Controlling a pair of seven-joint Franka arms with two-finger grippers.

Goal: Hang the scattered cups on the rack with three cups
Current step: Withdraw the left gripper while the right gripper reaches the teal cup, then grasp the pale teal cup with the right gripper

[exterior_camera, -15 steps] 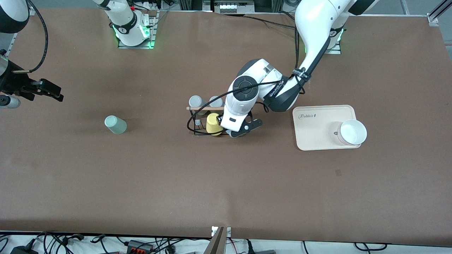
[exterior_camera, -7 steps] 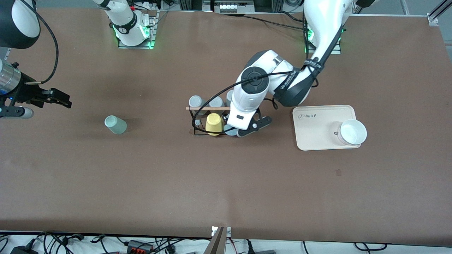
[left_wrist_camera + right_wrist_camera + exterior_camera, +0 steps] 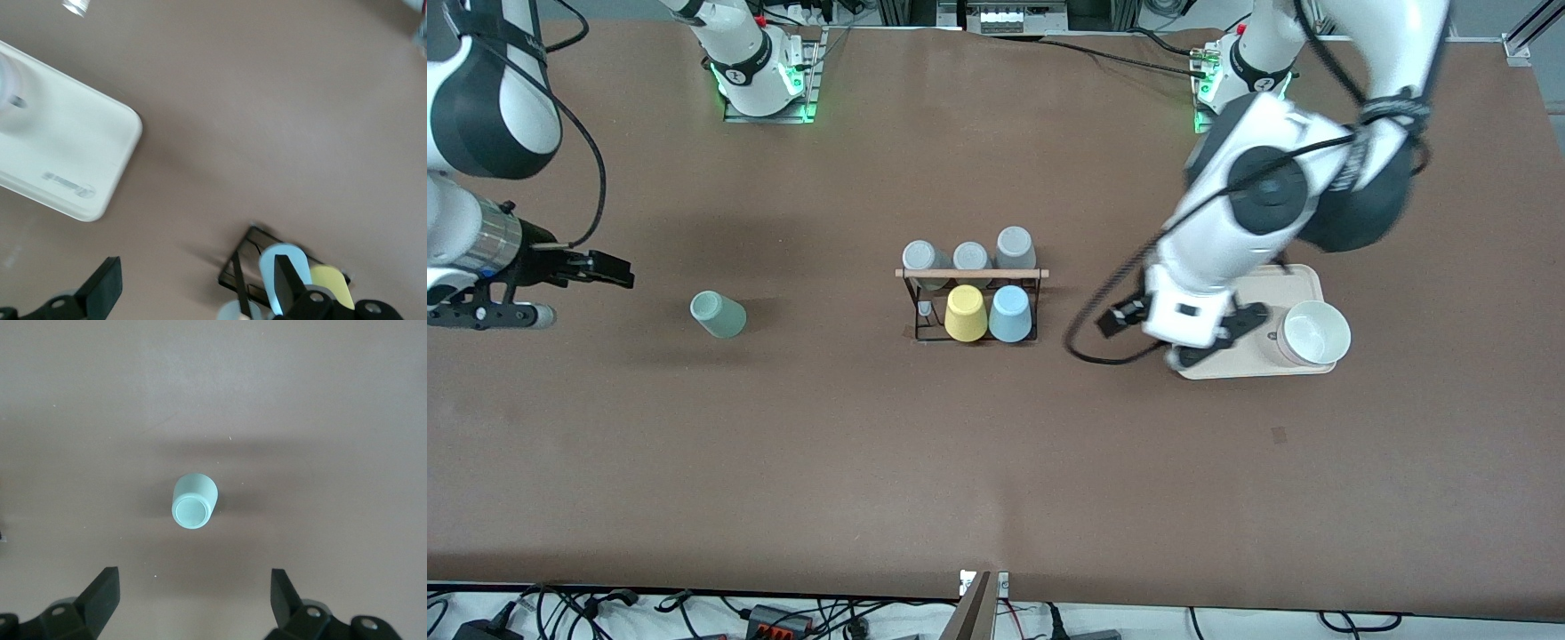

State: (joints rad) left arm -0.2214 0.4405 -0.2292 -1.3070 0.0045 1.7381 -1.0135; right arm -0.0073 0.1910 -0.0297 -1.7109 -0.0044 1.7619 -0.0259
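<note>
Near to far, front view. White mug [image 3: 1316, 332] sits on the beige tray [image 3: 1303, 277] toward the left arm's end of the table [image 3: 996, 462]. Rack [image 3: 971, 304] mid-table: yellow cup [image 3: 965, 313] and light blue cup [image 3: 1010, 313] upside down on the row of pegs nearer the camera, one peg in that row looks bare. Three grey cups [image 3: 970, 256] on the row farther from the camera, just under the wooden rod [image 3: 971, 274]. Mint green cup [image 3: 718, 314] stands upside down on the table, well apart from the rack, toward the right arm's end.

Progress, my read: blue cup is hung, so one of two done. Mint cup not yet picked; bare peg beside the yellow cup looks like its slot.

Left gripper [image 3: 1181, 331]: in the air over the tray edge nearest the rack, jaws spread wide, nothing between them; the left wrist view confirms it, with tray, blue cup and yellow cup below. Arm folded, wrist pointing down.

Right gripper [image 3: 605, 268]: over bare table close to the mint cup, reaching in from the table end. Right wrist view looks straight down on the cup, centred between widely parted jaws, holding nothing. Looks lined up for an approach; cup is upside down, so grasp across the body.
</note>
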